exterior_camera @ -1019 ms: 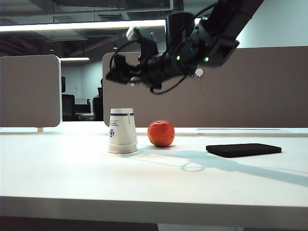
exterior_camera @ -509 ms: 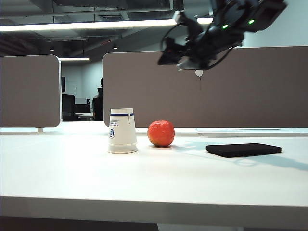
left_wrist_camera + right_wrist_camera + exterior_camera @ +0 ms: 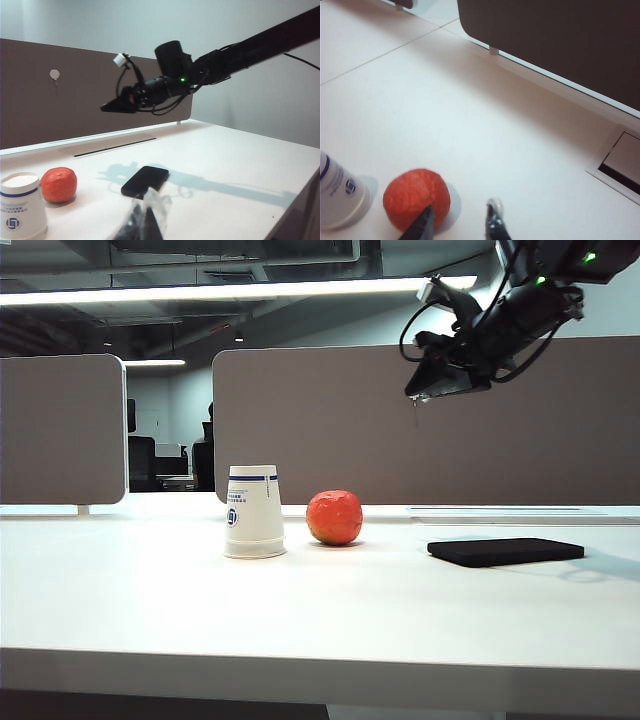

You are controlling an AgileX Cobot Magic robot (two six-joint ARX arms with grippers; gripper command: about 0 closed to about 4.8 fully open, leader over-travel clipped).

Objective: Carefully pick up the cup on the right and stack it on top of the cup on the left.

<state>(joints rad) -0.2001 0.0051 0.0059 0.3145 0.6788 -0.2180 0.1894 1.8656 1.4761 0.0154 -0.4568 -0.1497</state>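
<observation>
One white paper cup [image 3: 253, 512] with a blue band and logo stands upside down on the white table [image 3: 300, 620], left of centre. It also shows in the left wrist view [image 3: 20, 206] and the right wrist view [image 3: 335, 195]. No second separate cup shows. My right gripper [image 3: 424, 390] hangs high in the air far right of the cup, its arm also in the left wrist view [image 3: 107, 106]. Its jaws [image 3: 460, 219] stand apart with nothing between them. My left gripper [image 3: 145, 222] hovers high over the table with its fingers together, holding nothing.
A red round fruit [image 3: 334, 517] sits just right of the cup. A black phone [image 3: 505, 551] lies flat further right. Grey partition panels [image 3: 330, 430] stand along the table's far edge.
My right arm swung from above the cup up and away to the right. Its jaws have narrowed. The cup, fruit and phone have not moved.
</observation>
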